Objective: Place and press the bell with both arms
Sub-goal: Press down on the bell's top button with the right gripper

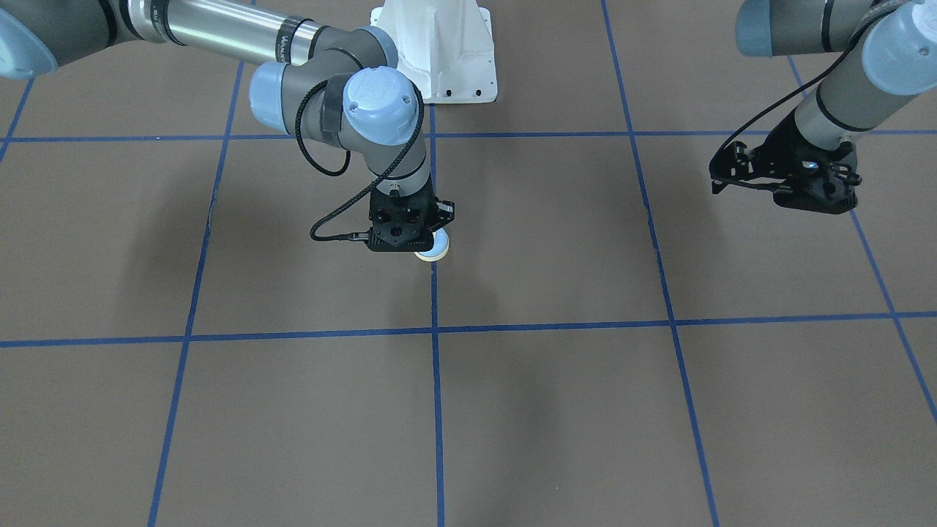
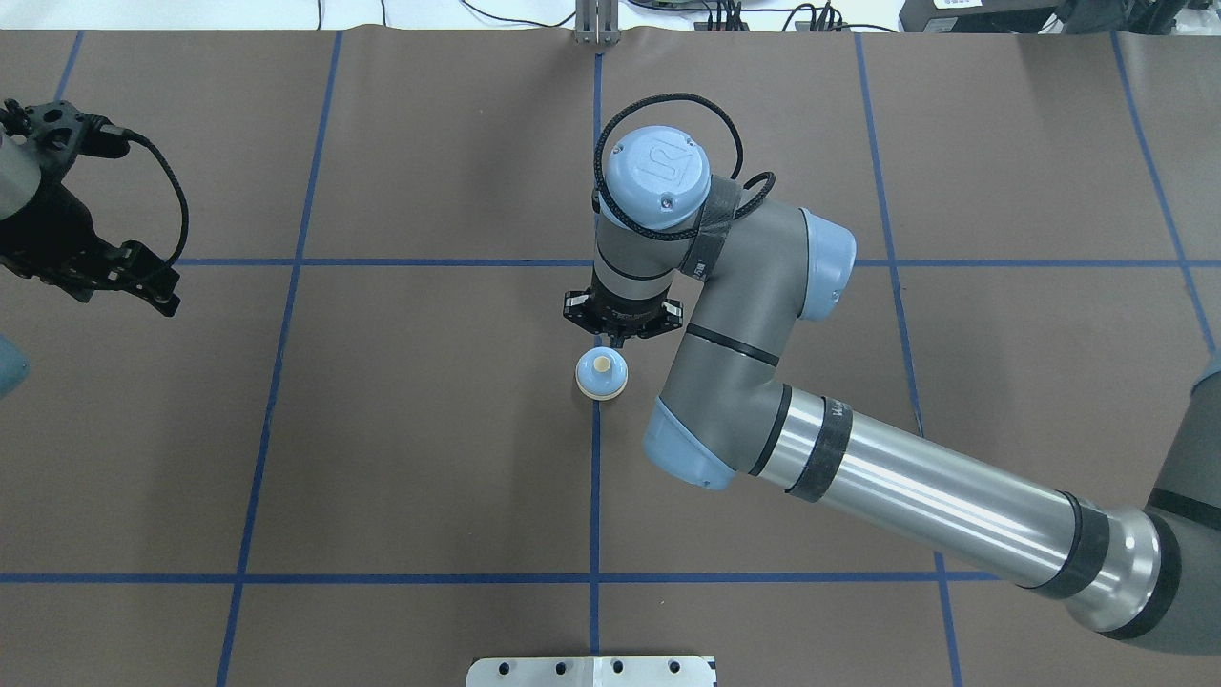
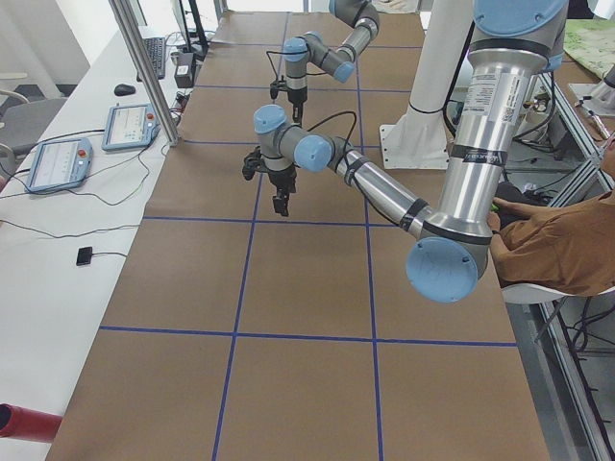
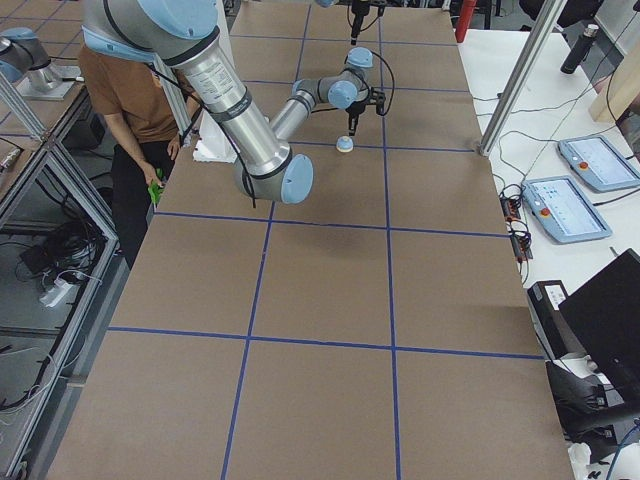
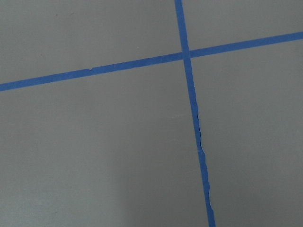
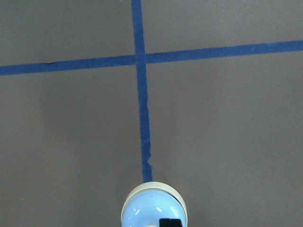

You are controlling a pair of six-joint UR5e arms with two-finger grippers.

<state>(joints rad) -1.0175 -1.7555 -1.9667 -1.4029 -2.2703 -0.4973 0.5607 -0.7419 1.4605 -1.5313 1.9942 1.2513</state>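
The small light-blue bell (image 2: 601,373) with a cream base and cream button stands upright on the brown table, on a blue tape line. It also shows in the front view (image 1: 433,250) and at the bottom of the right wrist view (image 6: 152,208). My right gripper (image 2: 620,340) hangs just above and beside the bell, pointing down, its fingers together and holding nothing. One black fingertip (image 6: 170,222) shows over the dome. My left gripper (image 2: 164,296) hovers far off over bare table at the left side, fingers wide apart and empty.
The table (image 2: 429,458) is brown paper marked with a grid of blue tape. The white robot pedestal (image 1: 439,51) stands at the robot's edge. A person sits beside the table (image 4: 135,100). Tablets and cables lie on the far bench (image 3: 58,163).
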